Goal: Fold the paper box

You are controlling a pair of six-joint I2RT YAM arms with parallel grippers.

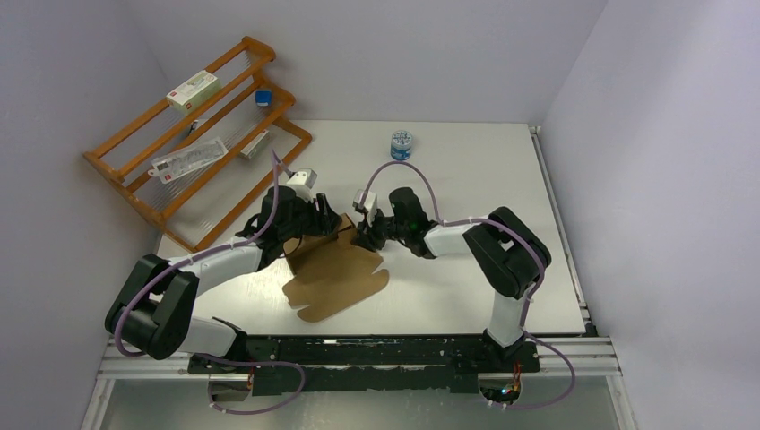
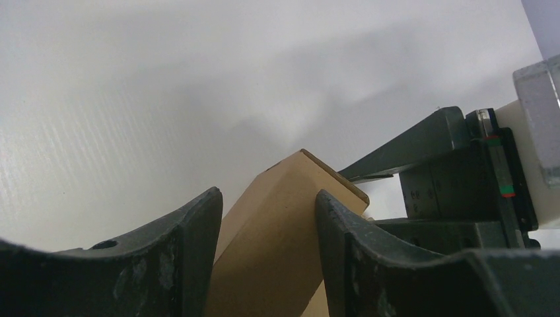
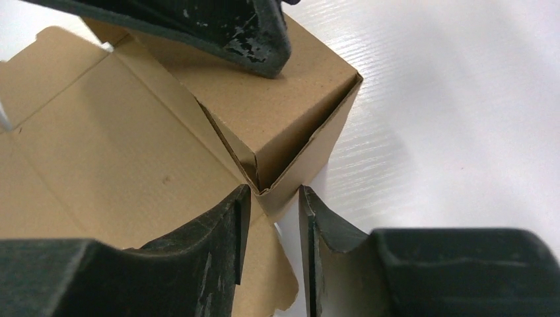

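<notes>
The paper box (image 1: 336,278) lies on the table (image 1: 466,179), its far end raised. The left gripper (image 2: 267,201) pinches one wall and the right gripper (image 3: 273,193) clamps the corner. Light, stiff board (easily creased), best held near folds.

Light was bright, even and diffuse, from overhead. Only soft-edged shadows on table (image 1: 475,161). Top view was sharp; wrist views went soft at the near bottom edge. No hard glare.

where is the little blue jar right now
In the top view the blue jar stands alone near the table's far edge, right of the wooden rack and beyond the paper box.
</notes>
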